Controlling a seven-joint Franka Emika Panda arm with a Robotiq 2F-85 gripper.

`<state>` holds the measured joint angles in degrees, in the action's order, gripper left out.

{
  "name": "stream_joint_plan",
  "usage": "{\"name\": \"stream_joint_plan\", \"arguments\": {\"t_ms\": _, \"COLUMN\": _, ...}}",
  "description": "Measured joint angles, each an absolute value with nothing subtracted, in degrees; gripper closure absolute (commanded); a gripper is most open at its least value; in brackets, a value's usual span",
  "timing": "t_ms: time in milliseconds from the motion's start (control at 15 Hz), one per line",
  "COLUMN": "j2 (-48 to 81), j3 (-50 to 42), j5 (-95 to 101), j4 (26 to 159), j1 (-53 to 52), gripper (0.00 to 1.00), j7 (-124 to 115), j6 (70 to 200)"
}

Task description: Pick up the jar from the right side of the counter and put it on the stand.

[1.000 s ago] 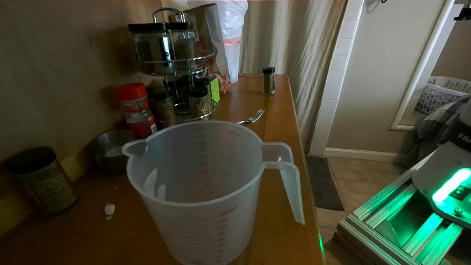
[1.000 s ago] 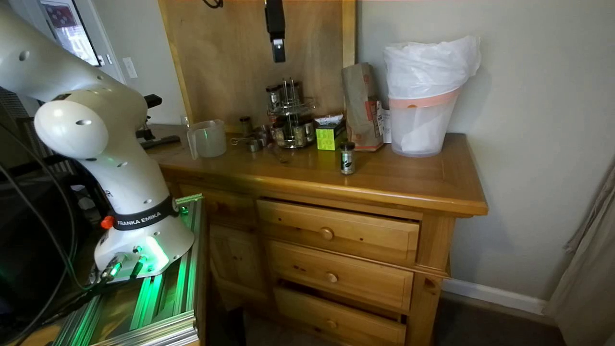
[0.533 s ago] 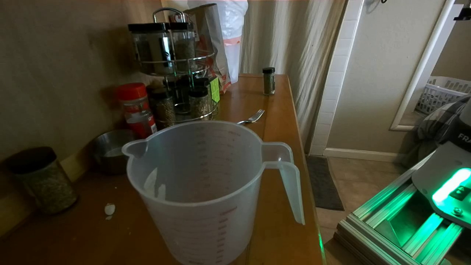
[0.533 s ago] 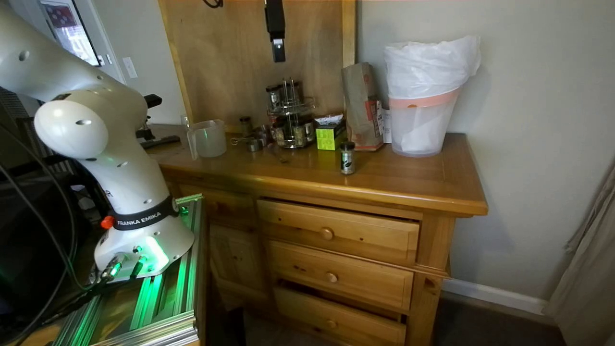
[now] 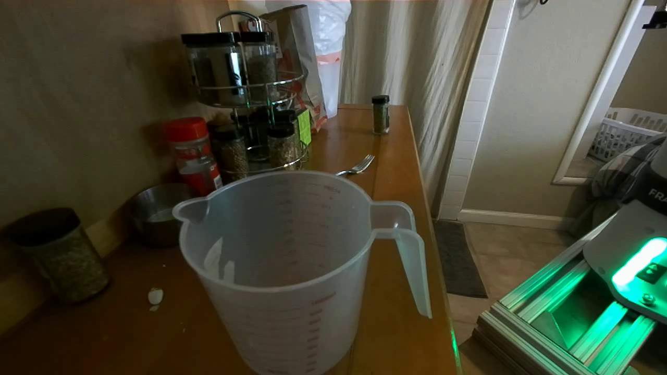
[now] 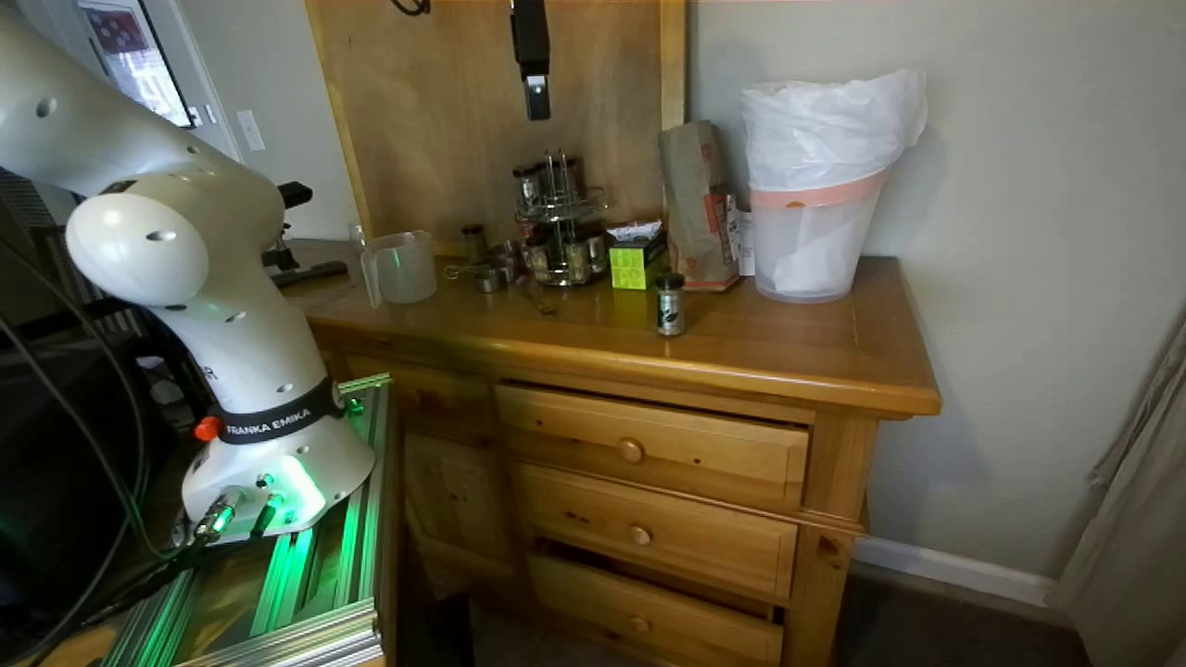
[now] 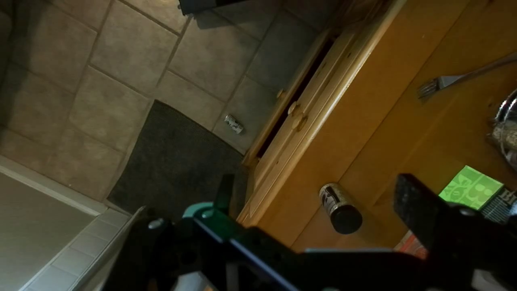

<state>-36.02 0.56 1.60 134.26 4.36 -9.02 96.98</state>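
Note:
The jar [image 5: 381, 115], small and slim with a black lid, stands upright near the front edge of the brown counter [image 6: 797, 347], toward its right end; it shows in both exterior views [image 6: 670, 308]. The stand [image 6: 560, 211], a tiered metal rack with a loop handle, holds several jars near the back panel. It also shows in an exterior view [image 5: 238, 14]. In the wrist view my gripper [image 7: 316, 189] is wide open and empty. The jar [image 7: 332, 198] appears between the fingers, but farther down and apart from them. The gripper shows in the second exterior view.
A translucent measuring jug [image 5: 292, 323] stands at the counter's left, a red-lidded jar [image 5: 188, 151] beside the stand. A fork [image 7: 444, 83], a green box [image 6: 630, 267], a paper bag [image 6: 695, 208] and a lined bin [image 6: 804, 245] share the counter. A small cylinder [image 7: 233, 124] lies on the floor.

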Motion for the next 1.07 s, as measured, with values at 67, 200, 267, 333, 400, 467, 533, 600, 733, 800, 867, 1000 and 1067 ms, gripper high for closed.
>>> {"name": "stream_joint_plan", "arguments": {"t_ms": 67, "j2": -36.0, "j3": 0.6, "j5": 1.6, "j4": 134.3, "j1": 4.4, "gripper": 0.00, "j7": -9.0, "j6": 97.0}}
{"name": "stream_joint_plan", "arguments": {"t_ms": 200, "j2": -36.0, "j3": 0.6, "j5": 1.6, "j4": 134.3, "j1": 4.4, "gripper": 0.00, "j7": -9.0, "j6": 97.0}}
{"name": "stream_joint_plan", "arguments": {"t_ms": 267, "j2": -35.9, "j3": 0.5, "j5": 1.5, "j4": 134.3, "j1": 4.2, "gripper": 0.00, "j7": -8.6, "j6": 97.2}}
{"name": "stream_joint_plan", "arguments": {"t_ms": 333, "j2": -35.5, "j3": 0.5, "j5": 1.3, "j4": 134.4, "j1": 3.9, "gripper": 0.00, "j7": -8.0, "j6": 97.8}}
{"name": "stream_joint_plan", "arguments": {"t_ms": 400, "j2": -34.8, "j3": 0.5, "j5": 1.1, "j4": 134.5, "j1": 3.5, "gripper": 0.00, "j7": -7.3, "j6": 99.0}}
{"name": "stream_joint_plan", "arguments": {"t_ms": 467, "j2": -33.6, "j3": 0.5, "j5": 0.9, "j4": 134.7, "j1": 2.9, "gripper": 0.00, "j7": -6.5, "j6": 100.7}}
{"name": "stream_joint_plan", "arguments": {"t_ms": 533, "j2": -32.0, "j3": 0.5, "j5": 0.8, "j4": 134.9, "j1": 2.4, "gripper": 0.00, "j7": -5.7, "j6": 102.9}}
{"name": "stream_joint_plan", "arguments": {"t_ms": 600, "j2": -29.9, "j3": 0.5, "j5": 0.7, "j4": 135.0, "j1": 1.8, "gripper": 0.00, "j7": -5.0, "j6": 105.5}}
{"name": "stream_joint_plan", "arguments": {"t_ms": 733, "j2": -25.1, "j3": 0.6, "j5": 0.8, "j4": 135.0, "j1": 1.1, "gripper": 0.00, "j7": -4.0, "j6": 110.9}}
{"name": "stream_joint_plan", "arguments": {"t_ms": 800, "j2": -22.6, "j3": 0.7, "j5": 1.0, "j4": 134.9, "j1": 1.0, "gripper": 0.00, "j7": -4.0, "j6": 113.6}}
{"name": "stream_joint_plan", "arguments": {"t_ms": 867, "j2": -20.3, "j3": 0.8, "j5": 1.3, "j4": 134.7, "j1": 1.0, "gripper": 0.00, "j7": -4.1, "j6": 115.8}}
{"name": "stream_joint_plan", "arguments": {"t_ms": 1000, "j2": -16.7, "j3": 0.8, "j5": 1.9, "j4": 134.2, "j1": 1.1, "gripper": 0.00, "j7": -4.4, "j6": 117.4}}
{"name": "stream_joint_plan", "arguments": {"t_ms": 1067, "j2": -16.3, "j3": 0.8, "j5": 1.9, "j4": 134.2, "j1": 1.1, "gripper": 0.00, "j7": -4.4, "j6": 117.4}}
